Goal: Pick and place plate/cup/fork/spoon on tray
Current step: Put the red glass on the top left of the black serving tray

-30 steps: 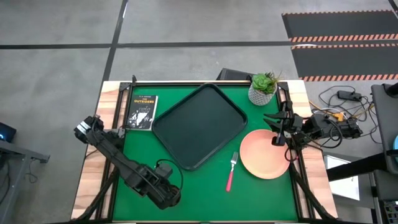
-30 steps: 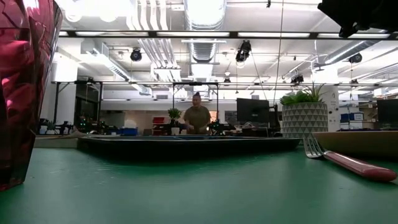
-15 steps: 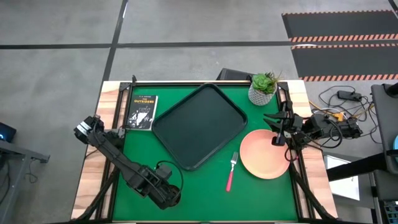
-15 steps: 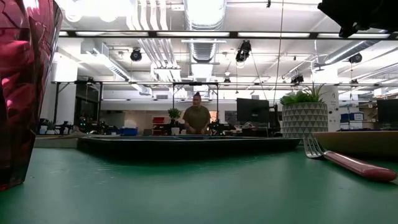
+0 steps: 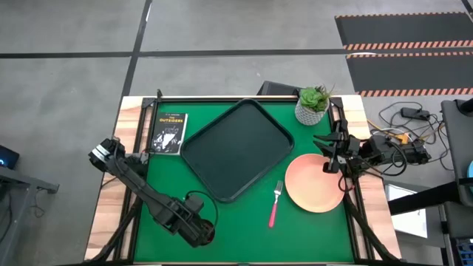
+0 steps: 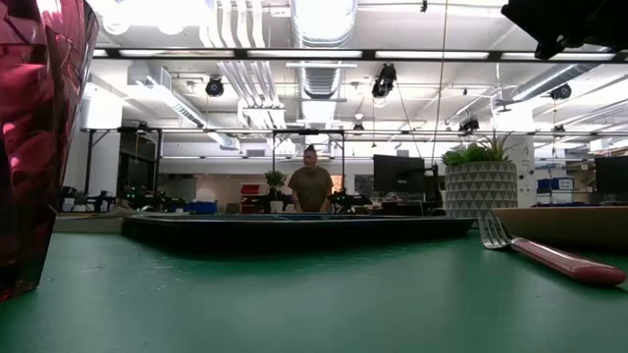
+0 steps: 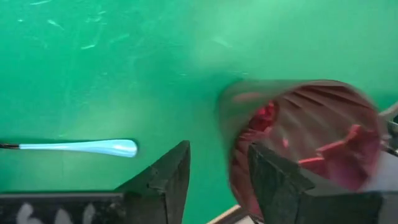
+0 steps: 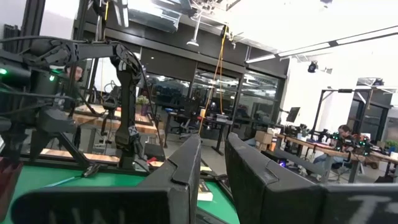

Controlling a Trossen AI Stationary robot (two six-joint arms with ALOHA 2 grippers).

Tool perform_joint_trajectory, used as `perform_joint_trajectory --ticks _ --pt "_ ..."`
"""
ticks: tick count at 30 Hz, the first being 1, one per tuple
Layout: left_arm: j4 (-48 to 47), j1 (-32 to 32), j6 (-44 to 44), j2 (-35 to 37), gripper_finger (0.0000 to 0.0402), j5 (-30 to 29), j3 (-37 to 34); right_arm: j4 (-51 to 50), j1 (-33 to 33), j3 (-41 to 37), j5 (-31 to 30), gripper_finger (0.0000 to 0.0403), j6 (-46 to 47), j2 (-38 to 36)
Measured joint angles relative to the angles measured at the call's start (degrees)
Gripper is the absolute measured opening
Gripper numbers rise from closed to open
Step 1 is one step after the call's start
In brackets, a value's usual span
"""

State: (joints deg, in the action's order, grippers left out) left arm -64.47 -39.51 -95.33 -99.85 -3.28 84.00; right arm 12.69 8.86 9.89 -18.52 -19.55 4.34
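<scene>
The maroon cup (image 6: 39, 147) stands upright on the green mat at the near left, its mouth facing the left wrist view (image 7: 298, 143). My left gripper (image 7: 219, 152) (image 5: 196, 229) is open above it, the cup's near wall in the gap, one finger over the mouth and one outside. The spoon's light blue handle (image 7: 81, 147) lies on the mat beside it. The black tray (image 5: 236, 148) lies mid-table with nothing on it. The pink-handled fork (image 5: 275, 203) and the peach plate (image 5: 310, 185) lie to its right. My right gripper (image 5: 330, 159) (image 8: 213, 140) hovers by the plate's far right rim, fingers narrowly apart, nothing between them. My left gripper comes at the cup's rim (image 7: 239, 149) from above, with the rim's wall standing in the gap between the fingers. I cannot tell whether either finger touches the wall. The cup rests on the mat.
A small black book (image 5: 170, 133) lies at the far left, and a white pot with a green plant (image 5: 312, 106) stands at the far right corner. In the room beyond the table stands a person (image 6: 312, 186). Bare mat lies between the fork and my left arm.
</scene>
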Motion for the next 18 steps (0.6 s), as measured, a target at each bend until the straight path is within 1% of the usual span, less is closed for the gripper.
perform_joint_trajectory --ticks 3,6,13,15,18 --pt "0.0 0.0 0.2 0.0 0.0126 0.0 -0.9 0.0 0.0 0.0 0.0 0.0063 0.0 0.0" --pt "0.1 0.0 1.2 0.1 0.0103 0.1 -0.9 0.0 0.0 0.0 0.0 0.0063 0.0 0.0" --pt "0.2 0.0 1.6 0.5 0.0014 0.2 -0.7 0.0 0.0 0.0 0.0 0.0063 0.0 0.0" --pt "0.2 0.0 1.6 0.6 0.0005 0.2 -0.7 0.0 0.0 0.0 0.0 0.0063 0.0 0.0" --pt "0.2 0.0 1.7 0.6 0.0005 0.2 -0.7 0.0 0.0 0.0 0.0 0.0063 0.0 0.0"
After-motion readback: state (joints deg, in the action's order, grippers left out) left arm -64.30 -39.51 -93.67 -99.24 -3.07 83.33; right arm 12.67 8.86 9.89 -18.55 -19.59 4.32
